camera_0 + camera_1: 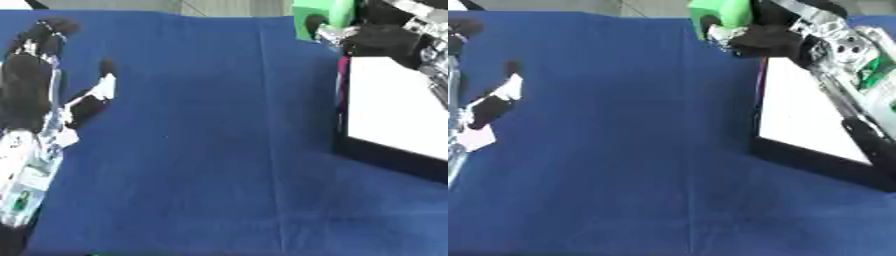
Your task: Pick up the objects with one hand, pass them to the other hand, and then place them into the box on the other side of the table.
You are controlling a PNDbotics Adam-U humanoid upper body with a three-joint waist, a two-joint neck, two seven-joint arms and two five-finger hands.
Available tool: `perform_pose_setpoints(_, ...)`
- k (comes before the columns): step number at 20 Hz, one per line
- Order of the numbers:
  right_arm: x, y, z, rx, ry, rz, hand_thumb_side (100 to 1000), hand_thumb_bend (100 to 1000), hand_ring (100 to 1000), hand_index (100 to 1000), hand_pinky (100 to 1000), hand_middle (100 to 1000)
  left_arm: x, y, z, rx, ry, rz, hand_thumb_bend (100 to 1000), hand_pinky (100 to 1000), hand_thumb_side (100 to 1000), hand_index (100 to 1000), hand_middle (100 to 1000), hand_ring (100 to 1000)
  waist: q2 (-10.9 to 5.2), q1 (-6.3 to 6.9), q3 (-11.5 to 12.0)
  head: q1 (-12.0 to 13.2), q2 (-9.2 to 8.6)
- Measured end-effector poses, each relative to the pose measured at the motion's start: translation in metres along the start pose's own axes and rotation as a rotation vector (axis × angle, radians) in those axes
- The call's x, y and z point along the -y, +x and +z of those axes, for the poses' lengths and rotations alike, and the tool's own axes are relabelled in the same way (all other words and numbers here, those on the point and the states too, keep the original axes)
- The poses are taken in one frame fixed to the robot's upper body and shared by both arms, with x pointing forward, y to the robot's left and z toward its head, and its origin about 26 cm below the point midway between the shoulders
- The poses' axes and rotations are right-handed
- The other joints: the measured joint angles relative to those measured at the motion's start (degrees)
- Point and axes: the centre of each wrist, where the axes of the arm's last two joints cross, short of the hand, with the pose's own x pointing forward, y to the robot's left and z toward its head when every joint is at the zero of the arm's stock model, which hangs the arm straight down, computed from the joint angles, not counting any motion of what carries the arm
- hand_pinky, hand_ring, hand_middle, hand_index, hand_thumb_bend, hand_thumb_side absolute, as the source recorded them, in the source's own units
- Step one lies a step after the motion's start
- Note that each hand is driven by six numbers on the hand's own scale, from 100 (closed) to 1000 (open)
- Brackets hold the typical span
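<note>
R robot hand (750, 37) curled round green obj (721, 15) just past far-left corner of box (815, 160), prob. carrying it over to drop in; L robot hand (31, 80) moving, fingers relaxed, well left of box on blue bench (210, 150).

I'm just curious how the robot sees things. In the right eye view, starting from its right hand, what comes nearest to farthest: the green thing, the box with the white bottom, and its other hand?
1. Green object: held in the right hand, top.
2. Box: just below the hand, right side.
3. Left hand: far across the blue cloth, left edge.
</note>
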Motion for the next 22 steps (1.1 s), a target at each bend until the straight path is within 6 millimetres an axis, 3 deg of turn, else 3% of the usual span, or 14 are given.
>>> perform_pose_setpoints(11,0.017,-0.057,0.04,-0.157,-0.153,0.16,100,100,967,749,906,735,-0.059,-0.036,0.0,-0.154,0.013,0.102,141,837,506,824,747,737,0.76,0.11,-0.3,-2.2,-1.86)
perform_pose_setpoints(18,0.028,-0.092,0.05,-0.257,-0.217,0.291,100,100,998,796,902,780,-0.077,-0.05,0.001,-0.228,0.015,0.186,133,839,515,821,744,735,1.17,0.46,-0.2,-2.4,-2.17)
perform_pose_setpoints(22,0.034,-0.109,0.051,-0.314,-0.244,0.348,100,100,1000,898,926,873,-0.079,-0.053,0.002,-0.247,0.02,0.193,131,840,521,821,743,735,1.23,0.47,-0.1,-2.4,-2.41)
